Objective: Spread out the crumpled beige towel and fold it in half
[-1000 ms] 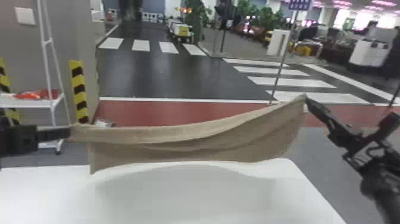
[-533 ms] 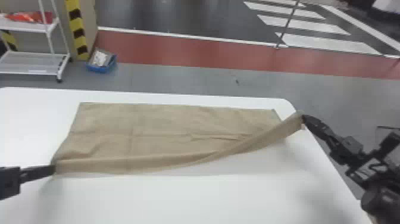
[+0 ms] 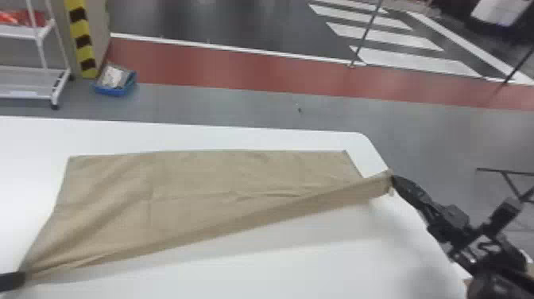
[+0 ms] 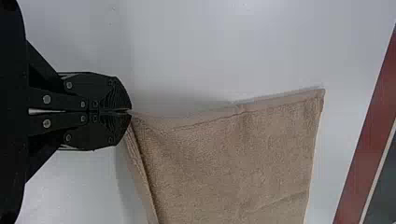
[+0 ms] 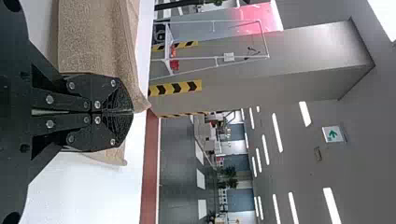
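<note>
The black two-fingered left gripper (image 4: 130,111) is clamped on one near corner of the beige terry towel (image 3: 190,199); the black two-fingered right gripper (image 5: 133,112) pinches the other, by the table's right edge. Holding both corners presumably keeps the near edge taut between them, so the cloth spreads without bunching. From the fingertips the towel runs away from the robot, its far part flat on the smooth white table (image 3: 254,278).

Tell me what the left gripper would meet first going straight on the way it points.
Probably the beige towel, whose corner the left gripper pinches and which runs on ahead. Height above the white table is unclear.
</note>
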